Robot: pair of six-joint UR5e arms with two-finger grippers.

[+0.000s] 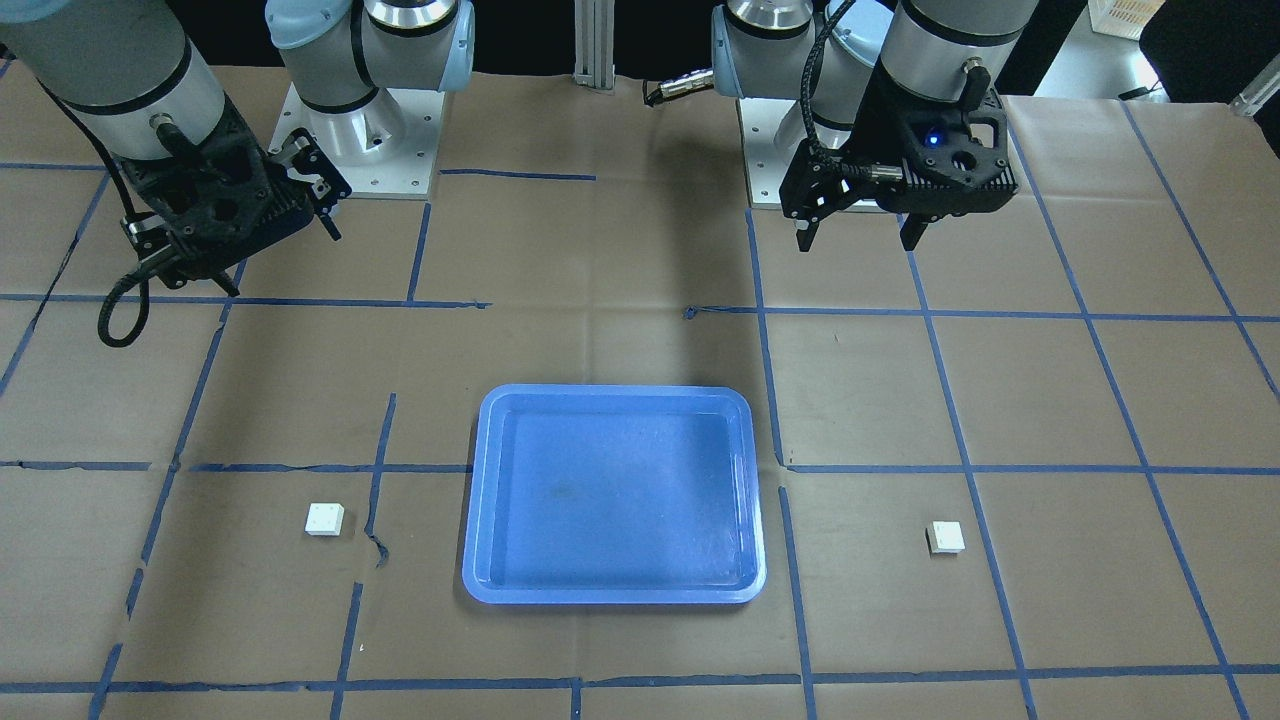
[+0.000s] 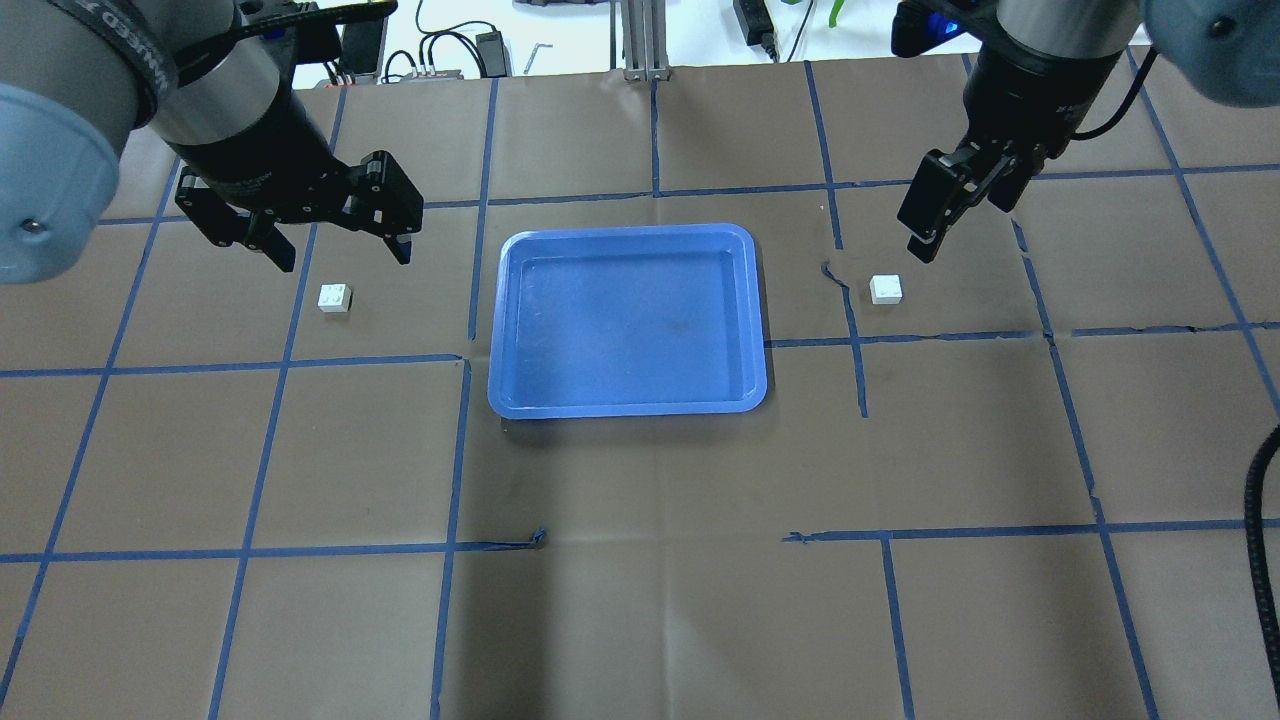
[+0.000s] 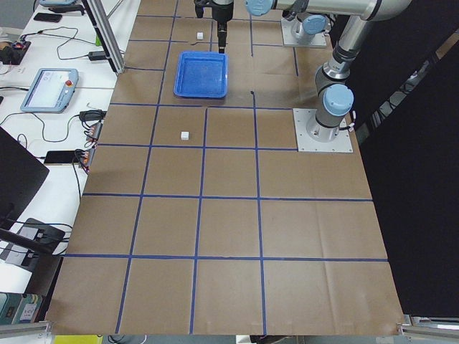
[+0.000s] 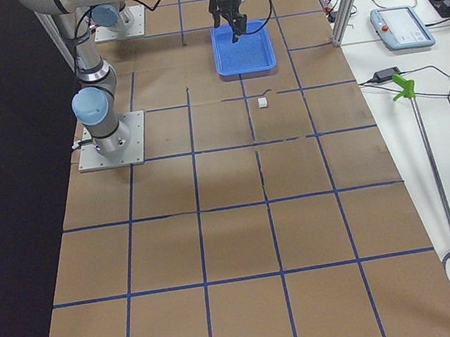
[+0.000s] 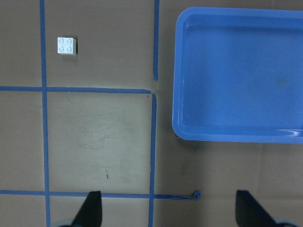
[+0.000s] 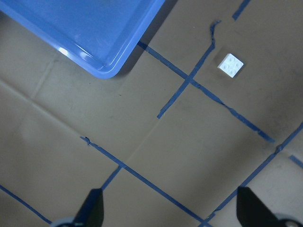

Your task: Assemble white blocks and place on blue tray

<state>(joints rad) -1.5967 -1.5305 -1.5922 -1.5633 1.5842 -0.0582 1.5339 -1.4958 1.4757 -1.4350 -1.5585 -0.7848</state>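
Observation:
The blue tray (image 2: pixel 628 405) lies empty in the middle of the table. One white block (image 2: pixel 335 298) sits left of it, and the other white block (image 2: pixel 886 289) sits right of it. My left gripper (image 2: pixel 344 258) hovers open and empty short of the left block. My right gripper (image 2: pixel 925 238) hovers open and empty short of the right block. The left wrist view shows its block (image 5: pixel 66 46) and the tray (image 5: pixel 239 135) ahead of the spread fingertips (image 5: pixel 92 208). The right wrist view shows its block (image 6: pixel 230 65) and a tray corner (image 6: pixel 106 66).
Brown paper with a blue tape grid covers the table (image 2: pixel 640 560). Both arm bases (image 1: pixel 360 140) stand at the robot's edge. In the front-facing view the blocks (image 1: pixel 324 519) (image 1: pixel 945 537) flank the tray (image 1: pixel 612 592). Cables and a pendant lie off the table's far side.

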